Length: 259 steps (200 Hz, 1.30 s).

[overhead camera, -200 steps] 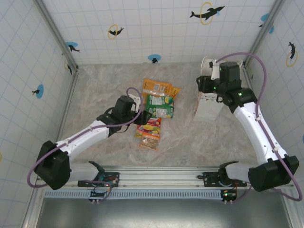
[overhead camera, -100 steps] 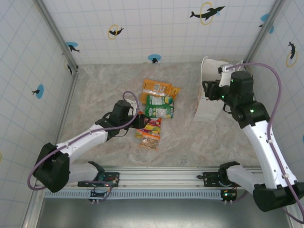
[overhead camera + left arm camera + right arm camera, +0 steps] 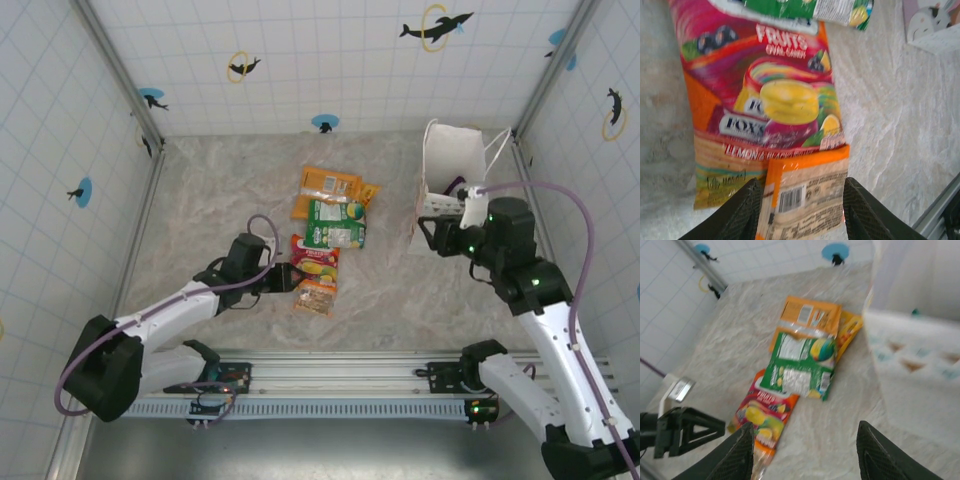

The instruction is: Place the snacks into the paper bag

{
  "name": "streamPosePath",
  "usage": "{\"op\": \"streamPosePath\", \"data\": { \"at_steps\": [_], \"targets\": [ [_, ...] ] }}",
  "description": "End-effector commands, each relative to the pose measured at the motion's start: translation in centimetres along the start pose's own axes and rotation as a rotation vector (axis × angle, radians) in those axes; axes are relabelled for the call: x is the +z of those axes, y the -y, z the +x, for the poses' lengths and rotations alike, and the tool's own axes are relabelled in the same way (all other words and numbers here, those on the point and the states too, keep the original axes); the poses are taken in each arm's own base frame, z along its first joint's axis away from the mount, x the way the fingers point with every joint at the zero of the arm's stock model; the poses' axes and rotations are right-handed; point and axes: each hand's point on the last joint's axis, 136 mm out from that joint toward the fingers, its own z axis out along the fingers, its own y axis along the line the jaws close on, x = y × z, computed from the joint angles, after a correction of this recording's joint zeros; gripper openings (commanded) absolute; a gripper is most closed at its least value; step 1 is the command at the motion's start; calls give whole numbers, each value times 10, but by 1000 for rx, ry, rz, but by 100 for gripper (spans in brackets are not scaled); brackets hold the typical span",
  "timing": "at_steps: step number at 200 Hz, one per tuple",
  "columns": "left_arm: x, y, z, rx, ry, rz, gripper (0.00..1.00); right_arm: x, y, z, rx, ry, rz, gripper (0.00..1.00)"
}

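Observation:
Several snacks lie in a row mid-table: an orange packet (image 3: pixel 330 183), a green one (image 3: pixel 336 223), a red-yellow fruit-candy packet (image 3: pixel 315 258) and a small orange-and-beige packet (image 3: pixel 314 297). My left gripper (image 3: pixel 283 277) is low at the small packet's left end. In the left wrist view that packet (image 3: pixel 807 202) lies between my open fingers (image 3: pixel 742 217), with the fruit-candy packet (image 3: pixel 770 95) beyond it. The white paper bag (image 3: pixel 455 160) stands at the back right. My right gripper (image 3: pixel 428 232) hangs open and empty just in front of the bag (image 3: pixel 920 365).
Tiled walls close the table on three sides, and a metal rail (image 3: pixel 330 375) runs along the near edge. A yellow packet (image 3: pixel 369 192) peeks out beside the orange one. Bare marble surface (image 3: pixel 390 290) lies between the snacks and the bag.
The left gripper has drawn back toward the near side and come down around the small orange packet, its jaws narrowing. The right arm has pulled back from over the bag toward the near side.

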Motion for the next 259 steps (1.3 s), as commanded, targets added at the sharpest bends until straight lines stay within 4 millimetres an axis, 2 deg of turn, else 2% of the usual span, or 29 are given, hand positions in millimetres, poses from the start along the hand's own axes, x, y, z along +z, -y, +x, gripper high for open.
{"op": "streamPosePath", "data": {
  "at_steps": [1, 33, 148, 169, 212, 232, 259],
  "targets": [
    [2, 1, 8, -38, -20, 38, 45, 3, -16, 12, 31, 5, -110, 56],
    [8, -3, 17, -45, -56, 43, 42, 10, -22, 28, 30, -14, -185, 56],
    [25, -14, 41, -51, -160, 54, 36, 19, -25, 42, 15, -26, -241, 55],
    [27, -14, 42, -48, -161, 66, 30, 21, -24, 44, 14, -29, -237, 55],
    [26, -9, 43, -36, -170, 96, 6, 22, -21, 47, 3, -28, -231, 54],
    [24, -3, 40, -19, -160, 113, 0, 22, -21, 48, -6, -25, -231, 54],
    [18, 8, 33, 19, -144, 151, 0, 22, -22, 46, -14, -12, -243, 54]
  ]
}}
